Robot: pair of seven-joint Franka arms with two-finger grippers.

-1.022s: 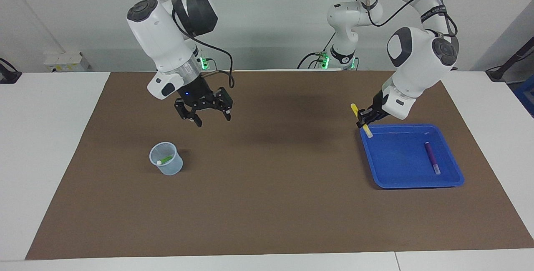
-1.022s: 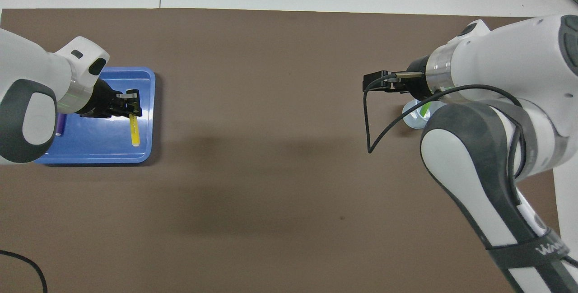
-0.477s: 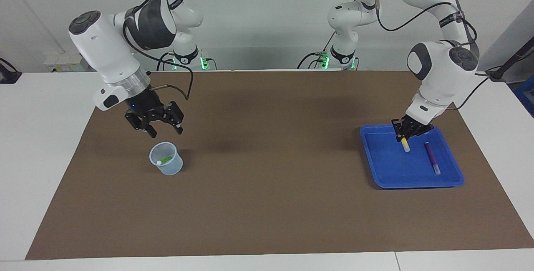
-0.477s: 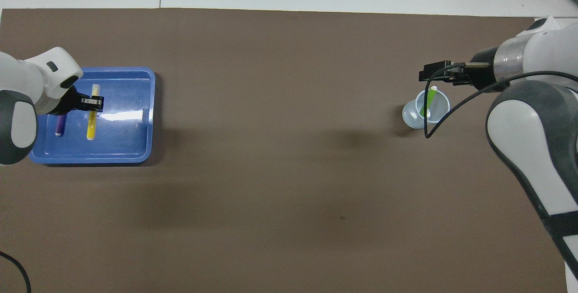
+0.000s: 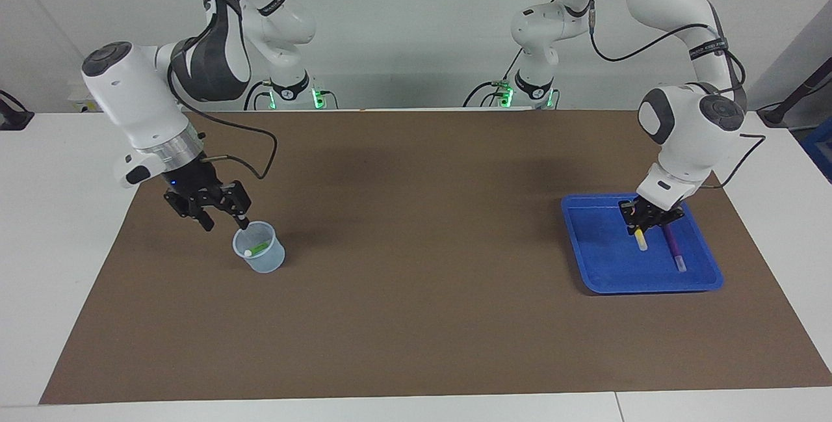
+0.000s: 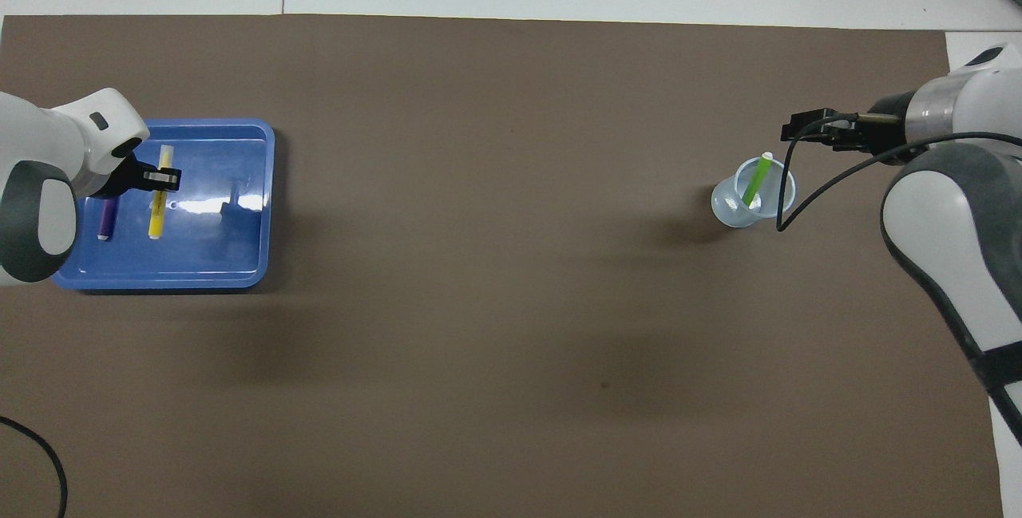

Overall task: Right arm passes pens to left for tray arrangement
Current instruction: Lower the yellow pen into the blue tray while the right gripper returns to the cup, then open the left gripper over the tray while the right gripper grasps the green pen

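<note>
The blue tray (image 5: 588,259) (image 6: 239,215) sits toward the left arm's end of the table. A purple pen (image 5: 673,248) (image 6: 104,219) lies in it. My left gripper (image 5: 638,225) (image 6: 162,179) is low over the tray, shut on the yellow pen (image 5: 641,239) (image 6: 158,213), which hangs close beside the purple one. The green pen (image 5: 260,248) (image 6: 757,180) leans inside a small translucent cup (image 5: 260,259) (image 6: 733,207) toward the right arm's end. My right gripper (image 5: 225,222) (image 6: 801,128) hovers well above the cup, open and holding nothing.
A brown mat (image 5: 416,318) covers the table between the cup and the tray. The right arm's black cable (image 6: 786,199) loops down over the cup. White tabletop (image 5: 65,214) borders the mat at both ends.
My left gripper carried the yellow pen from the tray's edge into the tray and lowered it beside the purple pen. My right gripper swung mostly sideways and slightly down, still well above the cup.
</note>
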